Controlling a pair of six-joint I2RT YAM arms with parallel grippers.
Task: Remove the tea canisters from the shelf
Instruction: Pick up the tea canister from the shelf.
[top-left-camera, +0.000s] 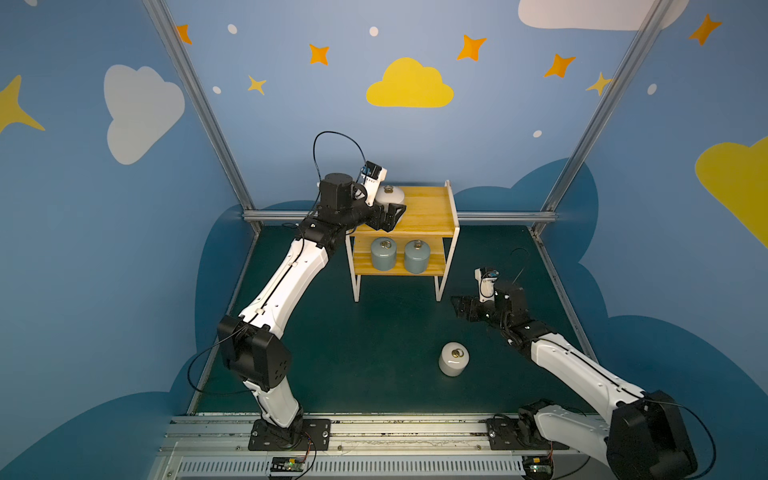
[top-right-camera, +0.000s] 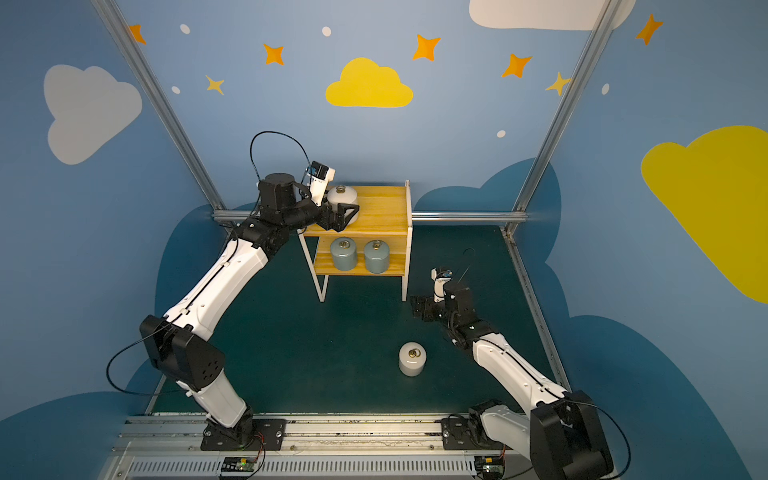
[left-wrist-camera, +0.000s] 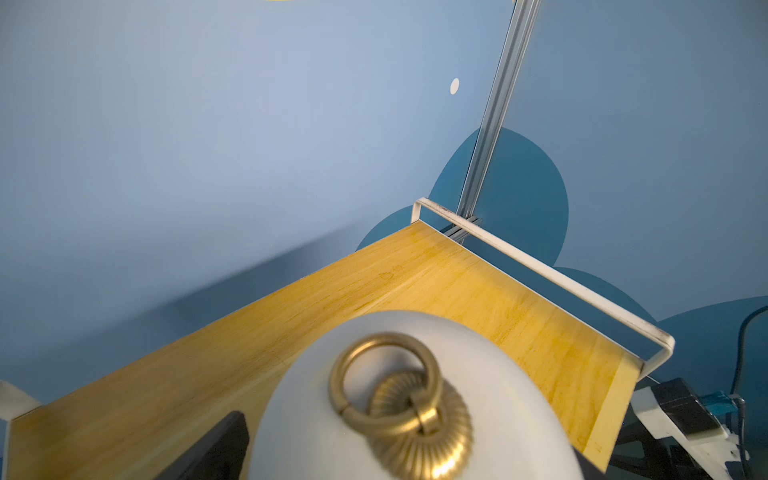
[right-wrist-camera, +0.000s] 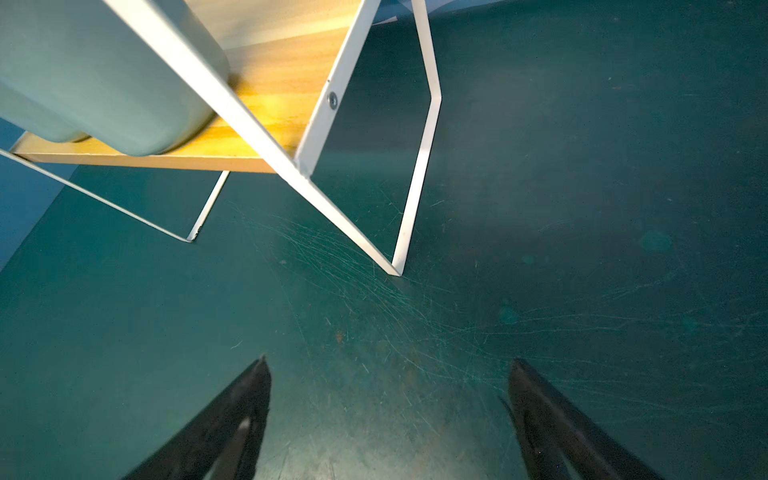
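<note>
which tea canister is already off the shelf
The white canister standing on the green mat. The other white one sits on the shelf's top board, both grey-blue ones on its lower board.

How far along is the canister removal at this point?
Done: a white canister stands on the mat. In hand: left gripper, jaws open, flanks the top-board white canister. Left: that one plus two grey-blue canisters on the shelf, lower board; right gripper open, empty.
</note>
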